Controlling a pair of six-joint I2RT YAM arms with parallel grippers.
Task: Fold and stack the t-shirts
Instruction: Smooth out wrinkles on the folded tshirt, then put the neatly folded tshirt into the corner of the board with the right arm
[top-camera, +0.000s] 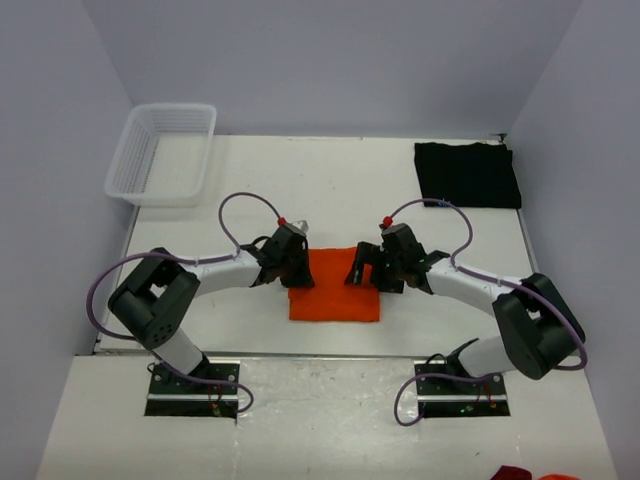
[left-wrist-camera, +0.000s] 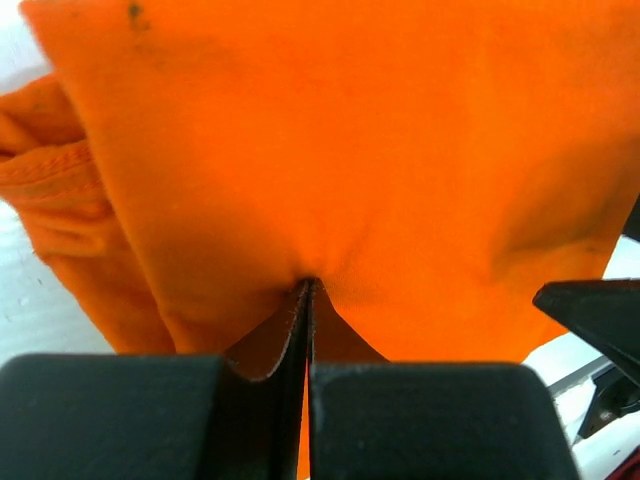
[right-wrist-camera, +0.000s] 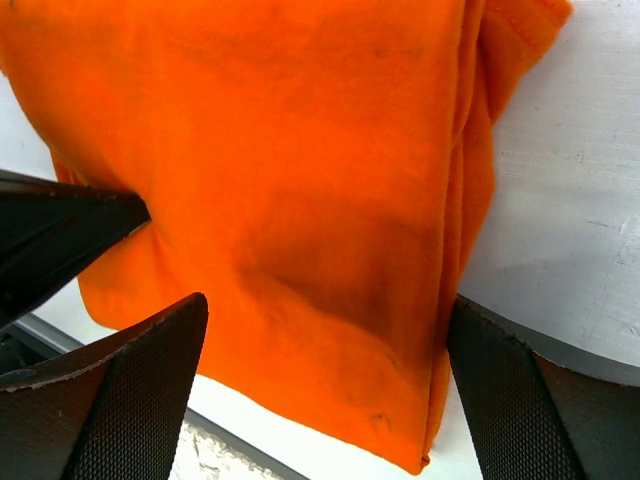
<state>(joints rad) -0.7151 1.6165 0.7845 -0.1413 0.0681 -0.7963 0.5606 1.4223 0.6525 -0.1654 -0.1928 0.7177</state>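
The orange t-shirt (top-camera: 335, 292) lies folded in a small rectangle at the table's near middle. My left gripper (top-camera: 297, 266) is at its left edge, shut on a pinch of the orange cloth (left-wrist-camera: 330, 180). My right gripper (top-camera: 366, 268) hovers over the shirt's right part, jaws wide open, with the orange cloth (right-wrist-camera: 300, 200) between the fingers (right-wrist-camera: 120, 390) but not held. The black t-shirt (top-camera: 467, 174) lies folded at the far right of the table.
A white mesh basket (top-camera: 162, 152) stands at the far left corner. The table's near edge (top-camera: 300, 352) runs just below the orange shirt. Walls close in at left, back and right.
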